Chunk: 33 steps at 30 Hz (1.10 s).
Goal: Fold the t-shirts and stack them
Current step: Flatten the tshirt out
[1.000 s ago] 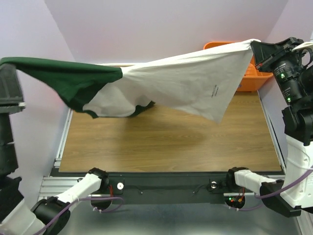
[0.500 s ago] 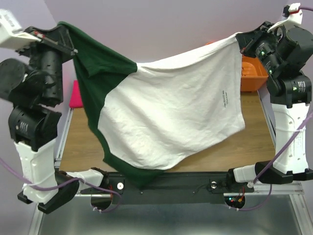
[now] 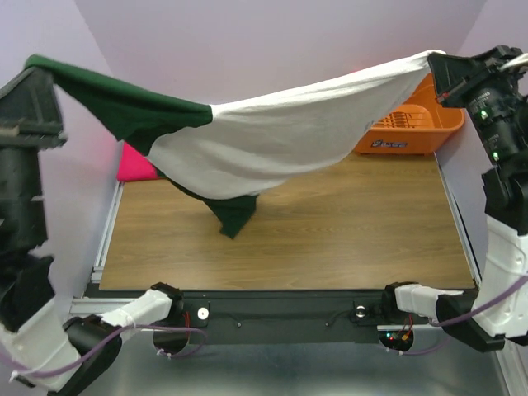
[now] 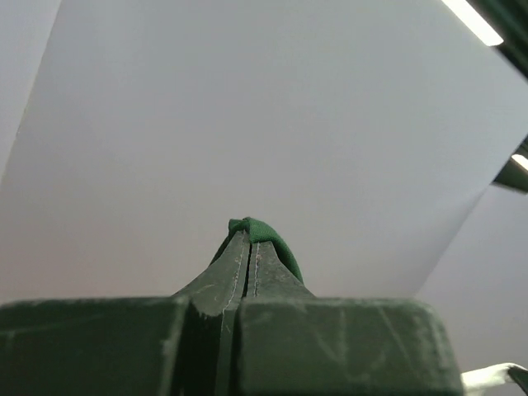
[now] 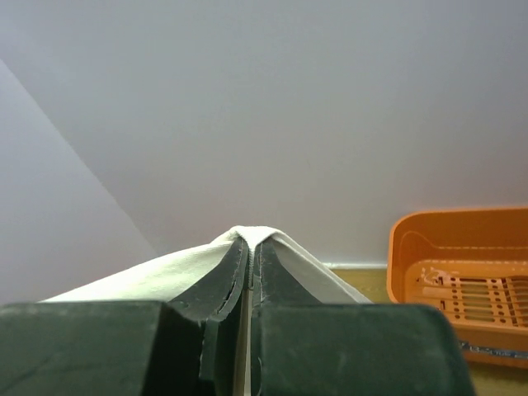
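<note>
Pale lilac walls (image 3: pixel 272 41) are boxing in a wood-grain desk (image 3: pixel 346 239), and high above it the white-and-green t-shirt (image 3: pixel 280 136) is hanging stretched between the two arms. Its long axis is running left to right across the overhead view, with the green sleeve end up at the left, the white end up at the right, and the middle sagging.

The left gripper (image 3: pixel 37 68) is pinching the green sleeve. In its wrist view the fingers (image 4: pixel 231 268) are pressing tight together, with a fold of green cloth poking out at the tips. The right gripper (image 3: pixel 436 70) is doing the same on the white corner, clamping a ridge of white fabric.

A dark green part is drooping from the left half of the shirt down toward the desk, though I cannot tell whether its tip is touching the wood. Behind that droop, at the far left of the desk, the pink t-shirt (image 3: pixel 136 163) is lying partly hidden by the hanging cloth. At the far right corner an orange basket (image 3: pixel 408 124) is sitting just beneath the raised white end.
</note>
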Each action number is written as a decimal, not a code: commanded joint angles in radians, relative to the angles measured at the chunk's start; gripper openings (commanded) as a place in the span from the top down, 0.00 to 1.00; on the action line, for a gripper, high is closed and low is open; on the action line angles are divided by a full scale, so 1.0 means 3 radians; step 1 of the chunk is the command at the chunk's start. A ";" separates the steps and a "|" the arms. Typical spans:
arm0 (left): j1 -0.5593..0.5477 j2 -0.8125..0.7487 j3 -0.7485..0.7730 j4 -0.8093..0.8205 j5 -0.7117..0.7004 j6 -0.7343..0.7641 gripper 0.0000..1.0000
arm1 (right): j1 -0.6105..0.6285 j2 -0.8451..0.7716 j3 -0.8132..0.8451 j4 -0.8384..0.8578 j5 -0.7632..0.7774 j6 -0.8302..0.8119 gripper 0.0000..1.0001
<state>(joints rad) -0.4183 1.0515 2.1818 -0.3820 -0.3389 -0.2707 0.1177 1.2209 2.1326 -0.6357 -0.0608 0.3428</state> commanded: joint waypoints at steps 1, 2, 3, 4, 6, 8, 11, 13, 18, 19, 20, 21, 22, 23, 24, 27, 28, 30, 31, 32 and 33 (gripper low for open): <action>-0.0002 -0.0258 -0.0043 0.0471 0.0199 -0.0034 1.00 | -0.0024 -0.0239 -0.0011 0.0268 -0.0022 -0.0079 0.99; -0.0002 -0.0294 -0.0033 0.0476 0.0245 -0.0049 1.00 | -0.0019 -0.0321 -0.0042 0.0268 -0.0032 -0.0089 0.99; -0.0002 -0.0345 -0.0022 0.0481 0.0271 -0.0049 1.00 | -0.0019 -0.0357 -0.0047 0.0268 -0.0037 -0.0104 0.99; -0.0002 -0.0375 -0.0002 0.0486 0.0296 -0.0054 1.00 | -0.0019 -0.0393 -0.0057 0.0268 -0.0043 -0.0115 0.99; -0.0002 -0.0442 0.0034 0.0512 0.0383 -0.0054 1.00 | -0.0024 -0.0490 -0.0058 0.0268 -0.0048 -0.0140 0.99; -0.0002 -0.0478 0.0065 0.0532 0.0444 -0.0090 1.00 | -0.0019 -0.0536 -0.0047 0.0268 -0.0053 -0.0161 0.99; -0.0002 -0.0504 0.0141 0.0557 0.0511 -0.0115 1.00 | -0.0024 -0.0567 0.0019 0.0268 -0.0078 -0.0186 0.99; -0.0002 -0.0499 0.0167 0.0573 0.0537 -0.0100 1.00 | -0.0019 -0.0552 0.0070 0.0273 -0.0073 -0.0181 0.99; -0.0007 -0.0330 0.0147 0.0563 0.0481 0.0002 1.00 | -0.0019 -0.0455 0.0101 0.0283 -0.0104 -0.0192 0.99; -0.0002 -0.0289 0.0091 0.0578 0.0465 0.0017 1.00 | -0.0019 -0.0409 0.0081 0.0288 -0.0109 -0.0186 0.99; -0.0012 -0.0253 0.0055 0.0588 0.0414 0.0028 1.00 | -0.0019 -0.0388 0.0035 0.0299 -0.0119 -0.0181 0.99; -0.0012 -0.0167 -0.0037 0.0614 0.0384 0.0078 1.00 | -0.0019 -0.0353 -0.0001 0.0314 -0.0129 -0.0166 0.99; -0.0017 -0.0105 -0.0078 0.0649 0.0323 0.0104 1.00 | -0.0024 -0.0287 -0.0052 0.0324 -0.0140 -0.0171 0.99; -0.0017 -0.0039 -0.0104 0.0660 0.0292 0.0140 1.00 | -0.0019 -0.0240 -0.0088 0.0329 -0.0150 -0.0161 0.99; -0.0012 0.0129 -0.0094 0.0665 0.0266 0.0171 1.00 | -0.0019 -0.0194 -0.0114 0.0340 -0.0155 -0.0161 0.99; -0.0012 0.0532 -0.0068 0.0680 0.0108 0.0420 1.00 | -0.0024 0.0056 -0.0206 0.0345 -0.0237 -0.0135 0.99; 0.0003 0.0641 -0.0068 0.0685 0.0067 0.0457 1.00 | -0.0019 0.0133 -0.0231 0.0355 -0.0277 -0.0130 0.99; 0.0216 0.0952 -0.0078 0.0680 0.0096 0.0447 1.00 | -0.0019 0.0321 -0.0338 0.0380 -0.0303 -0.0130 0.99; 0.0319 0.1050 -0.0104 0.0670 0.0304 0.0315 1.00 | -0.0019 0.0383 -0.0395 0.0406 -0.0293 -0.0150 0.99; 0.0437 0.1132 -0.0155 0.0701 0.0398 0.0243 1.00 | -0.0024 0.0435 -0.0461 0.0442 -0.0293 -0.0151 0.99; 0.0514 0.1203 -0.0226 0.0736 0.0459 0.0197 1.00 | -0.0019 0.0506 -0.0532 0.0508 -0.0313 -0.0181 0.99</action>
<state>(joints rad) -0.3412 1.2942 2.1647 -0.1970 -0.2596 -0.1932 0.1177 1.3121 2.0281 -0.5545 -0.1352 0.3054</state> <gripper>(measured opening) 0.030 0.043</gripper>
